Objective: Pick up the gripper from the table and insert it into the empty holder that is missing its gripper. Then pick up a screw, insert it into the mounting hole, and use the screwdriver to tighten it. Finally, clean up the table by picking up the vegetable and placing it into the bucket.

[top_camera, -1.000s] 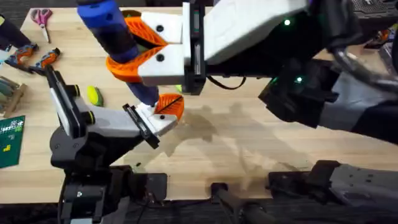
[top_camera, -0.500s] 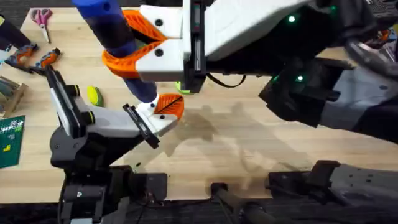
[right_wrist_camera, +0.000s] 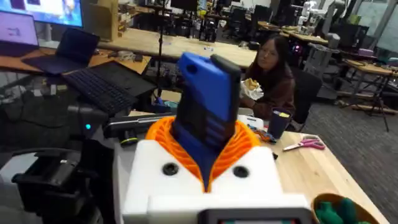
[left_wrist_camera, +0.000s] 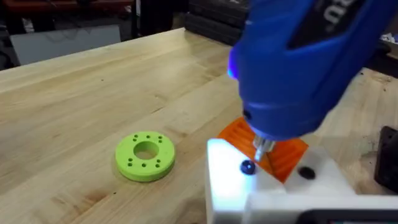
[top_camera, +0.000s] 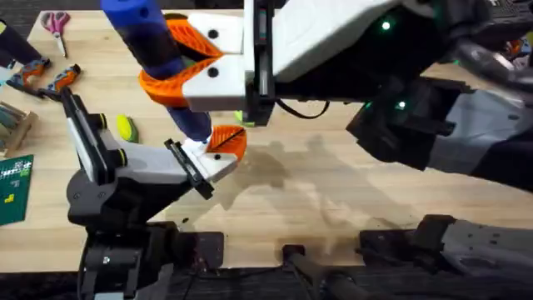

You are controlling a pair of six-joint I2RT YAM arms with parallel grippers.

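**A:** What differs from one second ago?

**B:** Little. The right gripper (top_camera: 179,71) stays clamped on the screwdriver (top_camera: 150,46), orange pads on either side of its blue body; the tool's upper end has shifted slightly. The left gripper (top_camera: 218,150) has not moved; whether its fingers are apart or closed cannot be told.

**A:** Where does the screwdriver tip sit?

**B:** In the left wrist view the metal tip (left_wrist_camera: 262,147) meets the white holder (left_wrist_camera: 273,186) just beside a dark screw (left_wrist_camera: 247,167), against the orange gripper (left_wrist_camera: 283,152) seated there.

**A:** Surface and room?

**B:** A light wooden table (top_camera: 333,192); the right wrist view shows an office with desks behind.

**A:** Counts?

**B:** One vegetable (top_camera: 125,127), well apart from the screwdriver; one green disc (left_wrist_camera: 145,156); one pair of scissors (top_camera: 57,25); one green circuit board (top_camera: 15,187).
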